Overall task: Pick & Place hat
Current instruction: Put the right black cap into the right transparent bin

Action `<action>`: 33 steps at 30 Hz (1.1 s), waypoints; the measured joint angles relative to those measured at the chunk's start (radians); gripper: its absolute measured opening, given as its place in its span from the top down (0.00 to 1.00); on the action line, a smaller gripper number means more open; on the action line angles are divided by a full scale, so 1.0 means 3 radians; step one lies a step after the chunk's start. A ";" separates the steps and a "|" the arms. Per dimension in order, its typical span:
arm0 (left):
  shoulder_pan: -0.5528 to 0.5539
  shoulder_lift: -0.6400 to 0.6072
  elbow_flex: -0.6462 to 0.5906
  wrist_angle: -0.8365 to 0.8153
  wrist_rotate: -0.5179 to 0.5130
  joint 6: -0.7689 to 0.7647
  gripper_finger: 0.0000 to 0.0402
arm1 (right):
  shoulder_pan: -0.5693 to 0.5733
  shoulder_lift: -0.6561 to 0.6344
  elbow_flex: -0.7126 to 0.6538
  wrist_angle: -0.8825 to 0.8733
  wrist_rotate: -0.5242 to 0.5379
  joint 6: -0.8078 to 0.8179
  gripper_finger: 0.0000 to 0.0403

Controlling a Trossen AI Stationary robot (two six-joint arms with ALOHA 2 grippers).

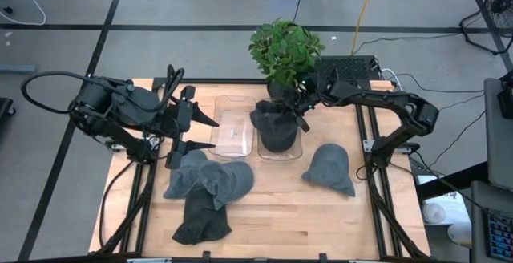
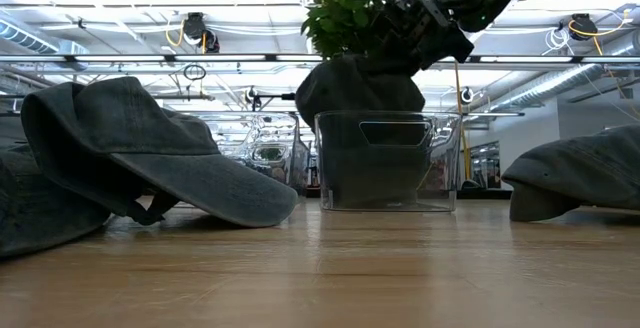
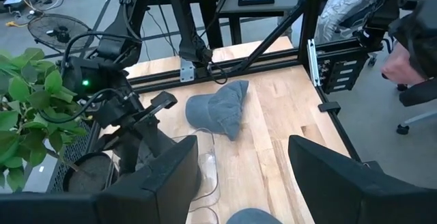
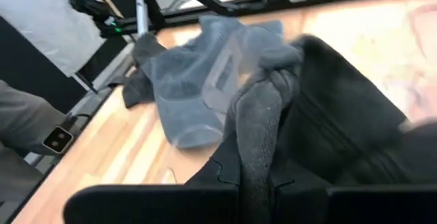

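A dark grey hat [image 1: 275, 127] sits partly inside a clear plastic bin [image 2: 388, 163], with its top bulging above the rim [image 2: 360, 88]. My right gripper [image 1: 298, 111] is over the bin's far side, shut on this hat. Several more grey hats lie on the table: a pile near the left [image 1: 210, 181], one below it [image 1: 200, 219], and one on the right [image 1: 329, 167]. My left gripper [image 1: 196, 131] hovers open above the table's left part, beside a second clear bin [image 1: 232, 133], touching nothing. My right gripper [image 4: 266, 197] pinches a bunched fold of the hat's cloth [image 4: 263, 132] between its two fingers. It comes slanting down from the table's far right. The fold stands up from the hat's top, and the hat's lower part is down inside the bin [image 2: 370, 168].
A potted green plant [image 1: 284, 50] stands at the table's far edge, right behind the bins. The second clear bin [image 3: 205, 166] stands to the left of the filled one. Bare wood lies along the near edge [image 1: 304, 223]. A person [image 3: 410, 53] shows beyond the table's right side.
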 joint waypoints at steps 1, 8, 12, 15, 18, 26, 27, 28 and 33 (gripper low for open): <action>0.0000 0.0001 0.0000 0.0000 0.0000 0.0001 0.40 | -0.0015 0.0000 0.0000 -0.0069 0.0012 -0.0031 1.00; 0.0000 0.0001 0.0000 0.0001 0.0000 0.0014 0.40 | -0.0017 -0.0001 -0.0221 -0.0234 0.0284 -0.0175 1.00; 0.0000 0.0001 0.0000 0.0003 0.0000 0.0018 0.40 | 0.0017 -0.0001 -0.0401 -0.0143 0.0472 -0.0175 1.00; 0.0000 0.0001 0.0000 0.0004 0.0000 0.0041 0.40 | 0.0070 -0.0001 -0.0541 0.0042 0.0640 -0.0148 1.00; -0.0001 0.0001 0.0000 0.0005 0.0000 0.0048 0.40 | 0.0122 -0.0001 -0.0630 0.0236 0.0799 -0.0082 1.00; -0.0001 0.0001 0.0000 0.0005 0.0001 0.0009 0.40 | 0.0262 -0.0002 -0.0656 0.0327 0.1308 -0.0058 0.97; 0.0000 0.0001 0.0000 0.0005 0.0003 0.0004 0.40 | 0.0275 -0.0017 -0.0657 0.0324 0.1321 -0.0054 0.96; 0.0000 0.0001 0.0000 0.0005 0.0003 0.0001 0.40 | 0.0283 -0.0036 -0.0660 0.0316 0.1324 -0.0055 0.94; -0.0001 0.0000 0.0000 -0.0025 0.0004 0.0001 0.40 | 0.0328 -0.0130 -0.0666 0.0362 0.1333 -0.0065 0.82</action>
